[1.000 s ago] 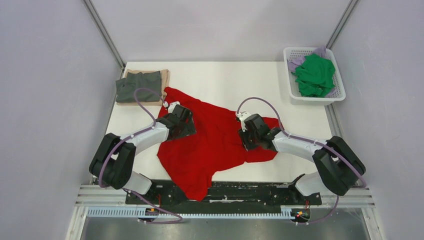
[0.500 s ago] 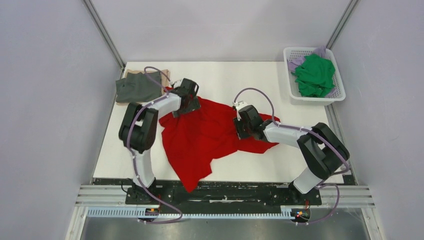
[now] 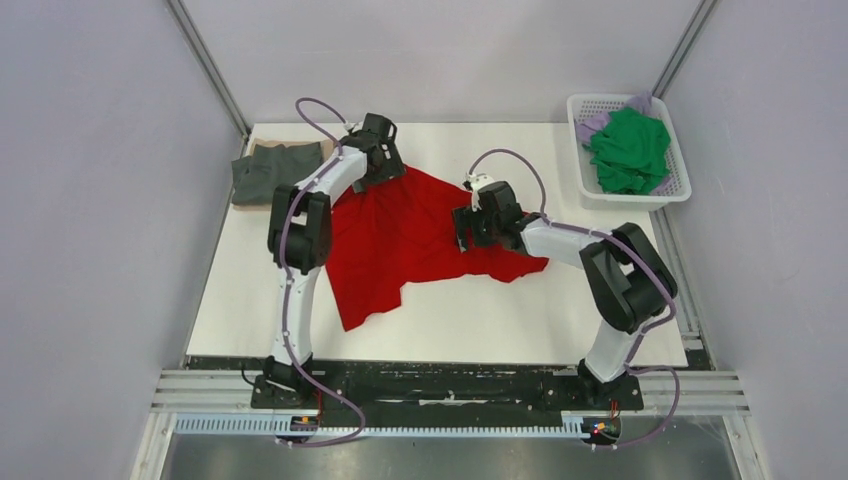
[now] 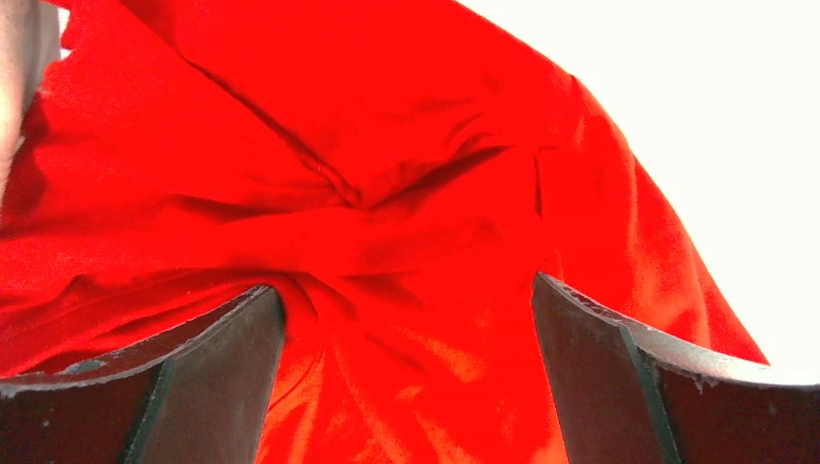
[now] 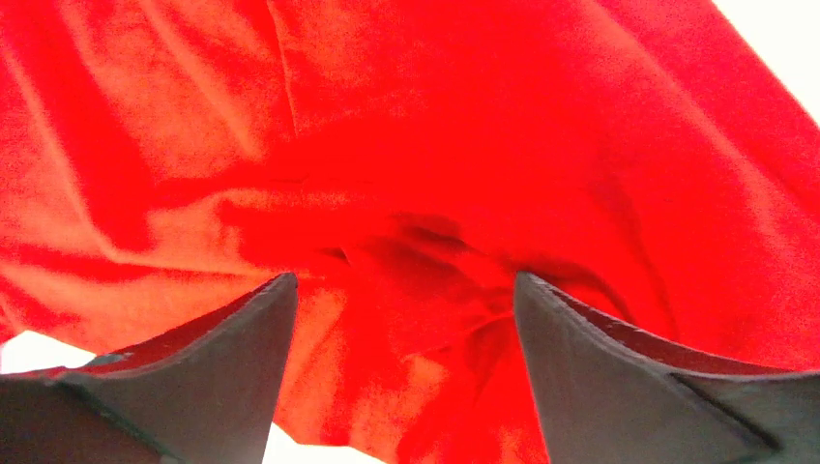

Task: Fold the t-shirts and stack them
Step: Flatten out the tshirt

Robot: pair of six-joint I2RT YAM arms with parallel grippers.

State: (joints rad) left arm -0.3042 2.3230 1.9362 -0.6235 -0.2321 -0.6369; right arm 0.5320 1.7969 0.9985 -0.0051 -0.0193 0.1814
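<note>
A bright red t-shirt (image 3: 400, 240) lies rumpled and spread out in the middle of the white table (image 3: 500, 320). My left gripper (image 3: 385, 165) hovers over its far left corner. Its jaws stand wide apart, and the left wrist view shows creased red cloth (image 4: 387, 145) beneath the left gripper (image 4: 401, 285). My right gripper (image 3: 468, 225) is over the shirt's right side. Its jaws are also apart, and a small bunch of red cloth (image 5: 435, 126) rises between the right gripper's (image 5: 404, 278) fingertips without being pinched. A folded dark grey t-shirt (image 3: 275, 175) rests on a tan one (image 3: 328, 150) at the far left.
A white lattice basket (image 3: 635, 200) stands at the far right corner, with a green t-shirt (image 3: 628, 150) on a pale lilac one (image 3: 590, 125) inside. Grey walls close the table in on the left, right and back.
Both arms have stretched toward the far side, and the red shirt has slid away from the near edge with them. The right gripper's jaws have spread apart and let go of the cloth.
</note>
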